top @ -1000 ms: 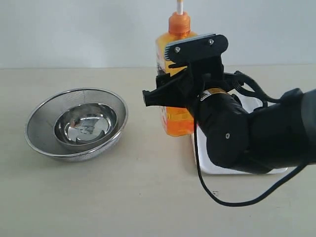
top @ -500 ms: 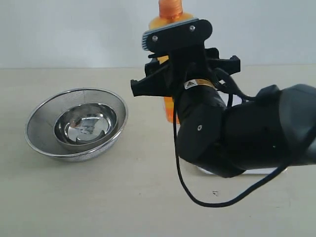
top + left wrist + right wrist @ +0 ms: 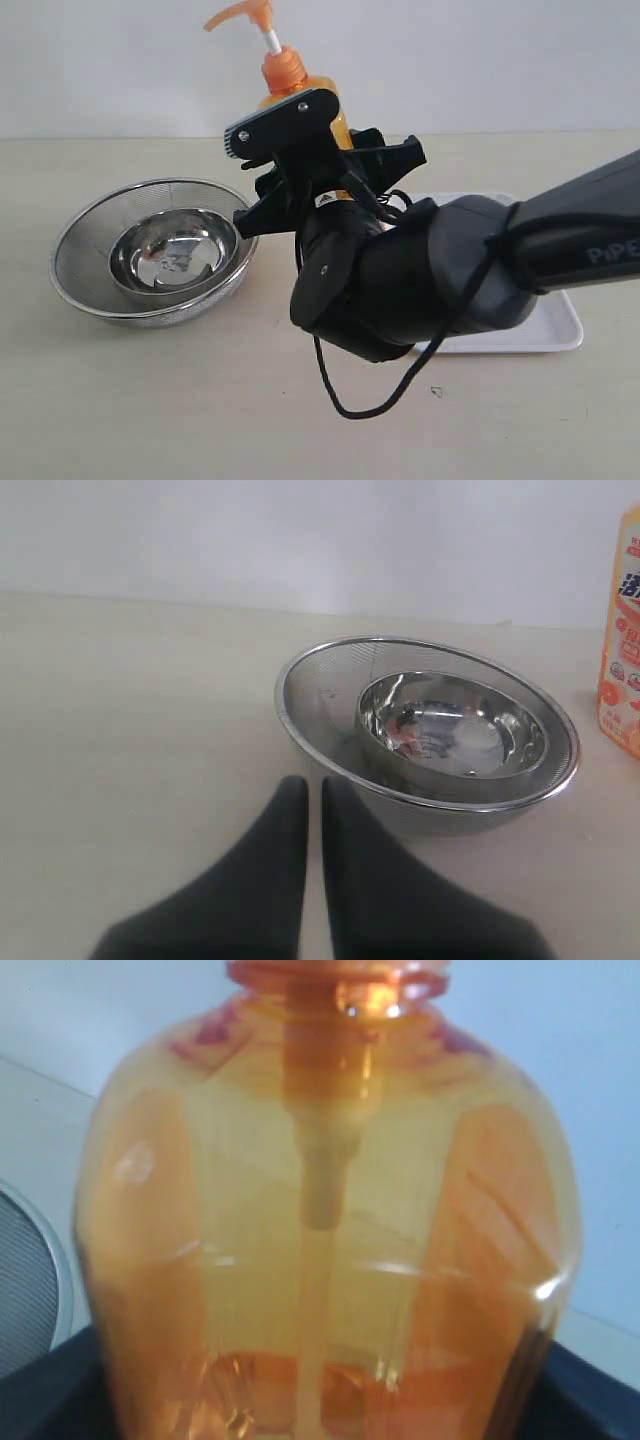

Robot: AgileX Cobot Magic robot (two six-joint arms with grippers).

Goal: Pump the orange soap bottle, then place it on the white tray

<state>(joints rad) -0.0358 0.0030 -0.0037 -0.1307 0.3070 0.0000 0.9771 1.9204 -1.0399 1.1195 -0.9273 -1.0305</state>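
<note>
Moved: over the last second the right gripper (image 3: 330, 182) has carried the tall, translucent orange soap bottle (image 3: 283, 72) away from the flat, rounded-corner white tray (image 3: 548, 332). It now sits close to the round steel mesh strainer bowl (image 3: 88, 226), and the orange pump head (image 3: 243, 15), cut off by the top edge before, is in sight.
Bottle: it leans a little, just beside the strainer bowl's rim, with the pump spout pointing out over the bowl's side. The black wrist hides its lower half from where I stand, so I cannot tell whether the base touches the pale table (image 3: 150, 410).
Right jaws: clamped on the bottle's body. The right wrist view is filled with orange plastic and the white dip tube (image 3: 320, 1200), with a black finger at each lower corner.
Left gripper (image 3: 312, 810): well above the table, just short of the strainer bowl's rim. Its two dark fingers are drawn together with only a hairline gap and nothing between them.
Tray: flat on the table, beyond the bottle as seen from the strainer bowl and well apart from the bowl. The right arm covers its nearer end.
Strainer bowl: upright, with a smaller polished steel bowl (image 3: 175, 255) nested inside.
</note>
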